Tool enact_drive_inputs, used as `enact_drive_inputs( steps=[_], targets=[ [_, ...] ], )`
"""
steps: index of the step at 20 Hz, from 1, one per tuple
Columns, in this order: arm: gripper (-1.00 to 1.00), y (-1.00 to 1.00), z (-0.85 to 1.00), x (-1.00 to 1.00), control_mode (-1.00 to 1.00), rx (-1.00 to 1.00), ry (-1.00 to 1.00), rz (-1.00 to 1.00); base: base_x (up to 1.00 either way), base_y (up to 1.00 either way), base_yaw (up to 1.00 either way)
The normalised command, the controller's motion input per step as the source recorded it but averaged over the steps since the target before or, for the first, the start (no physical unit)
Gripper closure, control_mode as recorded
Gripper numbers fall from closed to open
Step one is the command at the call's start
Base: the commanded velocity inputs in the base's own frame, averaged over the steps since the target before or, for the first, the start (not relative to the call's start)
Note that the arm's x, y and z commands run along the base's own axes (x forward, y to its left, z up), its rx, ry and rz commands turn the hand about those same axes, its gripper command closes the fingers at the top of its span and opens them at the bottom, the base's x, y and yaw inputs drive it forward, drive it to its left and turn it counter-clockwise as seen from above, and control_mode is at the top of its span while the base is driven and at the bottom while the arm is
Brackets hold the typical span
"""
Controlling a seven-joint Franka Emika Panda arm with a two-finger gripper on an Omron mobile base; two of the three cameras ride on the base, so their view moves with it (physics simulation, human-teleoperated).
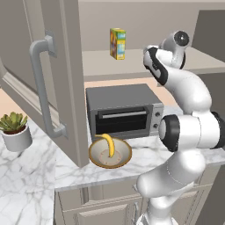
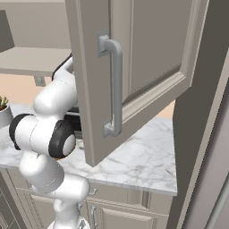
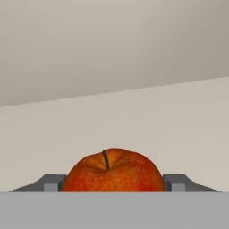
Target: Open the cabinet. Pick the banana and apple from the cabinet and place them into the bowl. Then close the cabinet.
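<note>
Hand view showed the apple on the cabinet shelf pinched between the hand's fingers. Doors open, banana already in the bowl on the surface. Left, I'd judge: apple transfer, closing doors.

This is a kitchen: a marble surface with a toaster oven, a taupe wall cabinet and drawers below.
</note>
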Motion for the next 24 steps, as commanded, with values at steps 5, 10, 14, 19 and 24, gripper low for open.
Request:
enact_drive_inputs(
  steps=[5, 10, 14, 19, 24],
  targets=[
    [1.00, 0.00, -0.10, 0.01, -1.00, 0.00, -0.06, 0.00, 0.00, 0.00, 0.00],
    [1.00, 0.00, -0.21, 0.04, -1.00, 0.00, -0.04, 0.00, 0.00, 0.00, 0.00],
    [1.00, 0.00, 0.08, -0.69, -1.00, 0.05, 0.00, -0.01, 0.00, 0.00, 0.00],
    [1.00, 0.00, 0.32, -1.00, -1.00, 0.09, 0.01, -0.01, 0.00, 0.00, 0.00],
    [1.00, 0.00, 0.18, -1.00, -1.00, 0.08, 0.08, 0.00, 0.00, 0.00, 0.00]
  ],
)
